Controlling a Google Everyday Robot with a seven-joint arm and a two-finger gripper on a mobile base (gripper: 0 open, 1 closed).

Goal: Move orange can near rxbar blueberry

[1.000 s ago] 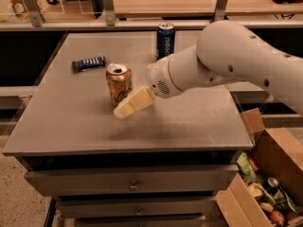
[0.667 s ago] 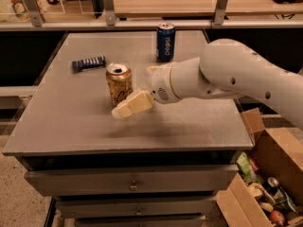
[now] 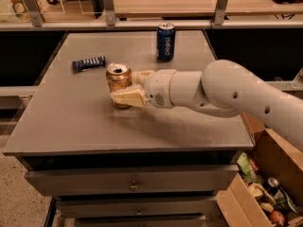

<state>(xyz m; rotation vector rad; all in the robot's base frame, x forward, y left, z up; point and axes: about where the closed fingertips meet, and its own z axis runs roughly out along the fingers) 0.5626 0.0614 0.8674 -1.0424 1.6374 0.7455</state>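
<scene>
The orange can (image 3: 118, 81) stands upright on the grey table (image 3: 75, 122), left of its middle. My gripper (image 3: 125, 85) reaches in from the right and straddles the can. One cream finger (image 3: 128, 98) lies across the can's near side and the other finger (image 3: 142, 74) is behind its right side. The jaws look open around the can; I cannot tell whether they touch it. The rxbar blueberry (image 3: 89, 63) lies flat at the back left of the table, about a can's height beyond the can.
A dark blue can (image 3: 165, 42) with white lettering stands at the back middle of the table. Drawers sit under the tabletop. A cardboard box (image 3: 265, 193) full of items stands on the floor at the right. A shelf rail runs behind the table.
My gripper has moved left from beside the can to around it, and the arm now stretches lower across the table. The orange can has stayed in place.
</scene>
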